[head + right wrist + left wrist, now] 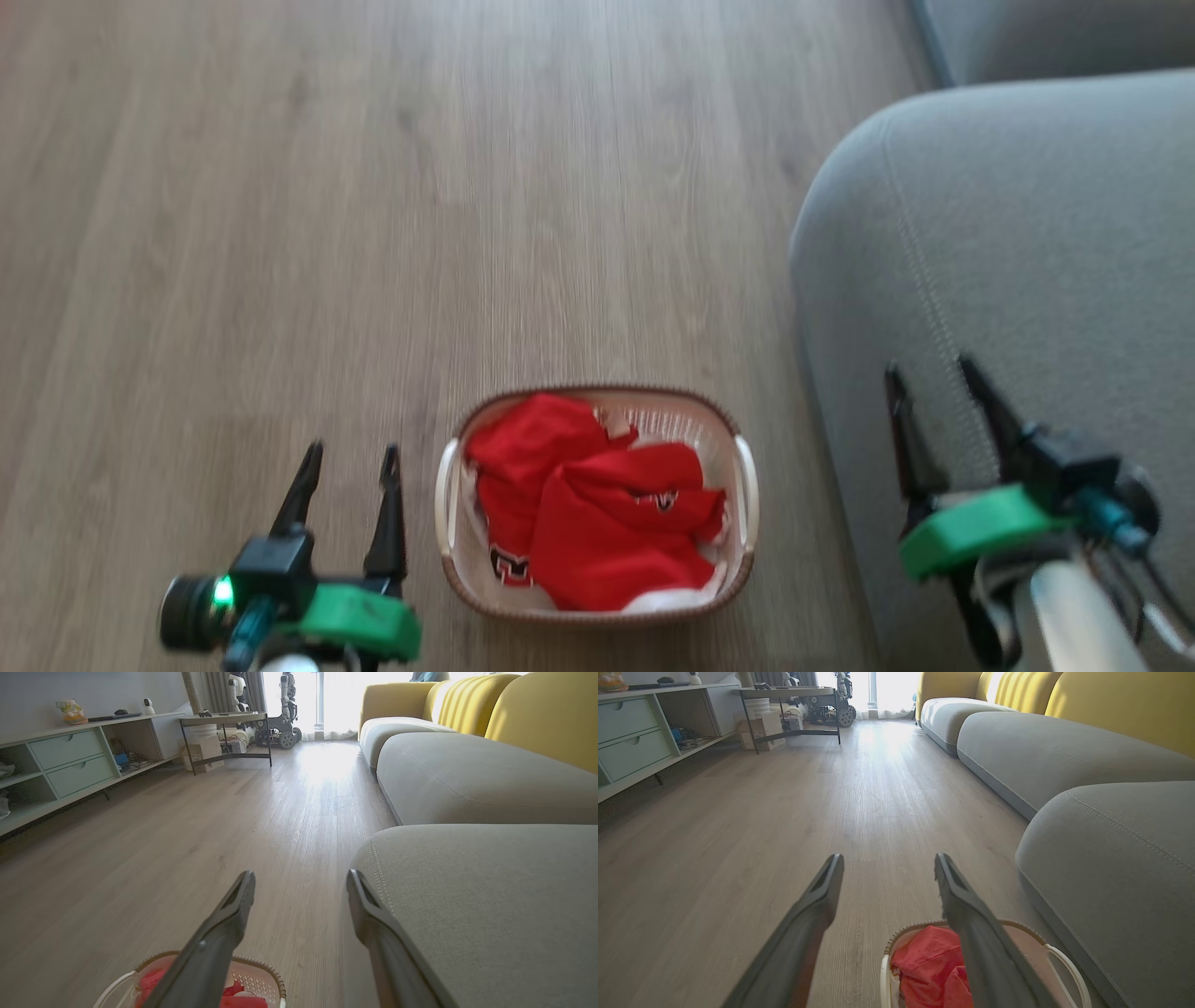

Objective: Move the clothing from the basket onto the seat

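Observation:
Red clothing (588, 513) lies crumpled in the white basket (747, 485) with a brown rim, standing on the wood floor at the bottom centre of the head view. The grey seat (1018, 252) rises just right of the basket. My left gripper (351, 453) hovers open to the basket's left with nothing between its fingers. My right gripper (934, 366) is open over the seat's edge, holding nothing. In the left wrist view the clothing (929, 966) and basket (1064, 956) show below the open left gripper (887, 858). The right wrist view has the basket (261, 975) low under the open right gripper (299, 875).
Wood floor (373, 187) stretches ahead of the basket. Further grey sofa cushions (1055, 751) with yellow backs (1125, 704) run along the right. A low shelf unit with drawers (70, 760) and a dark-framed table (224, 723) stand far off at the left.

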